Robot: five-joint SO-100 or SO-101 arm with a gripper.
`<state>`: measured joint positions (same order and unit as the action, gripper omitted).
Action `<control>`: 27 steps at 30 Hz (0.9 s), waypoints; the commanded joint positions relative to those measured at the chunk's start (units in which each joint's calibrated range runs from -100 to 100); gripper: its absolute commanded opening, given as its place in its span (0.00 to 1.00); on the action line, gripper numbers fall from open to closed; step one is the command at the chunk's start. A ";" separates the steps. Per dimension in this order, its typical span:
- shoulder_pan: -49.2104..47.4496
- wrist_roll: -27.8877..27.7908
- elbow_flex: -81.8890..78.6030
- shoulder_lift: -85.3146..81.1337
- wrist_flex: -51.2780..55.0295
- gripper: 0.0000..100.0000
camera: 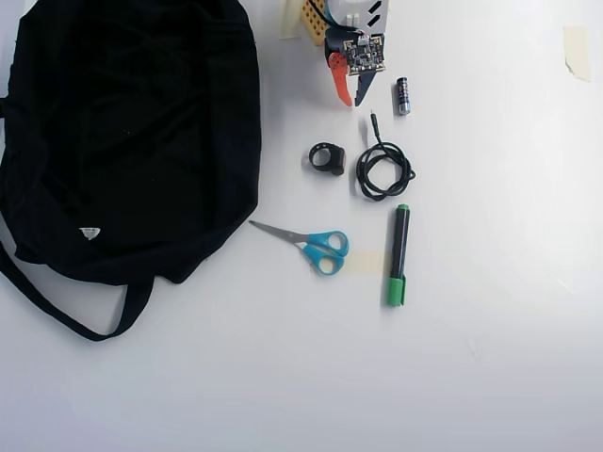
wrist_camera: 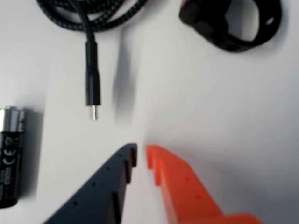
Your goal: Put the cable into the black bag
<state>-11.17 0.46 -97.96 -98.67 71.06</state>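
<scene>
Jaws (wrist_camera: 141, 156) are sitting nearly pressed together, pinching nothing, while you are hovering just short of the cable (camera: 382, 168); the black bag (camera: 122, 132) is lying well apart.

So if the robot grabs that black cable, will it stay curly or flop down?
The cable looks thin and loosely coiled, so it will probably droop and unwind. Its braided cover may grip well. The plug end will likely dangle.

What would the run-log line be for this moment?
gripper: nearly closed, empty, above table | cable: coiled on table, ungrasped, plug toward gripper | black bag: left in overhead view, cable not inside
</scene>
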 commanded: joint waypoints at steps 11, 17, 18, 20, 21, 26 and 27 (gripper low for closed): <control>0.25 -0.20 -1.33 -0.66 1.89 0.02; -0.20 -0.20 -1.33 -0.66 1.89 0.02; -0.20 -0.20 -1.33 -0.66 1.89 0.02; -0.13 0.06 -1.33 -0.58 1.38 0.02; -0.13 0.17 -1.33 -0.42 0.95 0.02; 0.10 0.27 -1.15 -0.25 -2.33 0.02; 0.25 0.32 -0.88 -0.17 -3.62 0.02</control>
<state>-11.17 0.51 -97.96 -98.67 70.37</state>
